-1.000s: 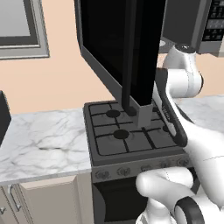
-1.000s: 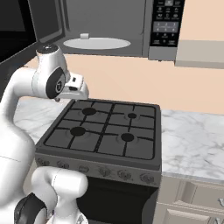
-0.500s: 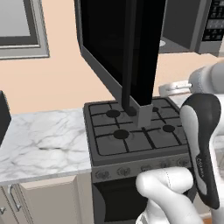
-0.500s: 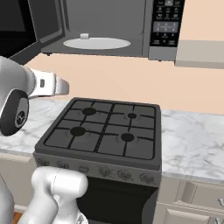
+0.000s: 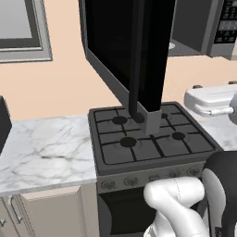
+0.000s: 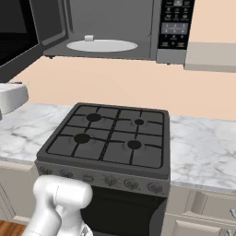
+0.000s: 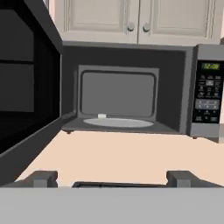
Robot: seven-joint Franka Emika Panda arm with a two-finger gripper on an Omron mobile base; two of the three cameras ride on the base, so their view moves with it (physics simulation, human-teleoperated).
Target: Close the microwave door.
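Hand view: microwave (image 7: 131, 96) ahead, cavity exposed; microwave door (image 7: 26, 87) swung wide open at left. Hand (image 7: 113, 178) faces the cavity, apart from door, fingers spread, holding nothing.

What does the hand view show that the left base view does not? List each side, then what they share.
Hand view: the white cabinet doors above the microwave, its back wall, and the turntable plate in full.
Left base view: the long bar handle on the microwave door, the stove and the marble counter.
Both: the open door and the keypad.
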